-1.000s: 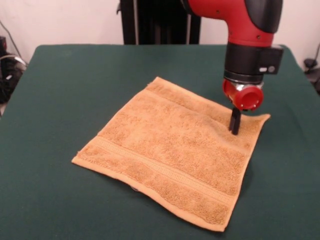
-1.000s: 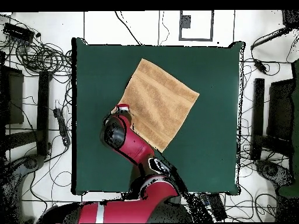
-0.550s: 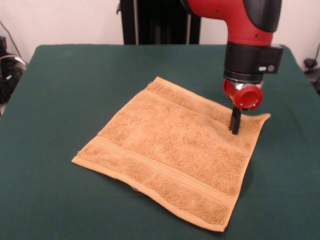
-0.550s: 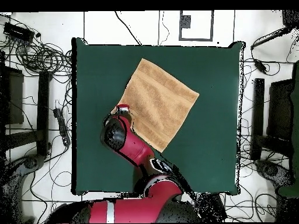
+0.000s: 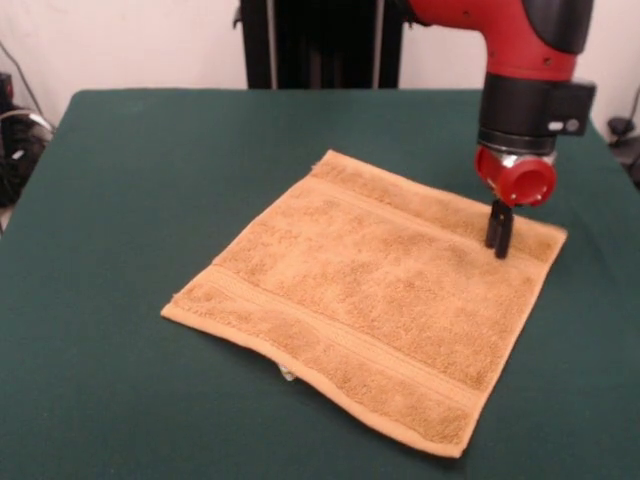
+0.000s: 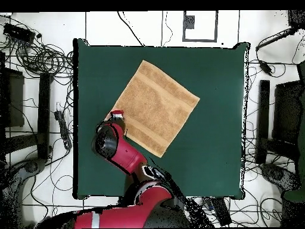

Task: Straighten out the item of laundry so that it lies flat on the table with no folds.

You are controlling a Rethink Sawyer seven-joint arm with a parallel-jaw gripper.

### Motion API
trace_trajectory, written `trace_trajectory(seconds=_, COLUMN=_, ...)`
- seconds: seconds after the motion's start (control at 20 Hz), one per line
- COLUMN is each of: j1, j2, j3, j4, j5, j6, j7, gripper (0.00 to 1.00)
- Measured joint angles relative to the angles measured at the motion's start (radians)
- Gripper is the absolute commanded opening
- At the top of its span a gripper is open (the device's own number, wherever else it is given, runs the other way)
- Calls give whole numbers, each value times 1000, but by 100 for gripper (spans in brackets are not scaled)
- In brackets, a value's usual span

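Observation:
The item of laundry (image 5: 375, 290), a golden-orange towel, lies spread out almost flat on the green table (image 5: 150, 180), turned like a diamond. Woven bands run along its near and far ends. My gripper (image 5: 498, 242) stands upright at the towel's right corner, its dark fingers (image 5: 493, 225) close together with their tips down in the cloth. From overhead, the towel (image 6: 156, 107) sits in the table's (image 6: 220, 155) middle and the gripper (image 6: 117, 113) is at its left corner, under the red arm.
A small white tag (image 5: 287, 373) peeks from under the towel's near edge. Black stands (image 6: 262, 119) and tangled cables (image 6: 41, 56) surround the table on the floor. A dark post (image 5: 320, 45) rises behind the table's far edge.
The gripper has moved right in the front view, and the towel has slid with it. The raised right corner now lies lower and flatter.

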Motion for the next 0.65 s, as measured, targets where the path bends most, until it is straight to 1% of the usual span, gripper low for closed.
trace_trajectory(seconds=0.2, j1=13, j2=-2, j3=3, j4=5, j5=0, j6=-32, j7=26, gripper=100)
trace_trajectory(seconds=0.5, j1=-23, j2=-11, j3=37, j4=28, j5=3, j6=-36, j7=46, gripper=100)
trace_trajectory(seconds=0.6, j1=-17, j2=-18, j3=36, j4=38, j5=24, j6=-18, j7=46, gripper=100)
trace_trajectory(seconds=0.65, j1=1, j2=-24, j3=23, j4=40, j5=47, j6=6, j7=46, gripper=100)
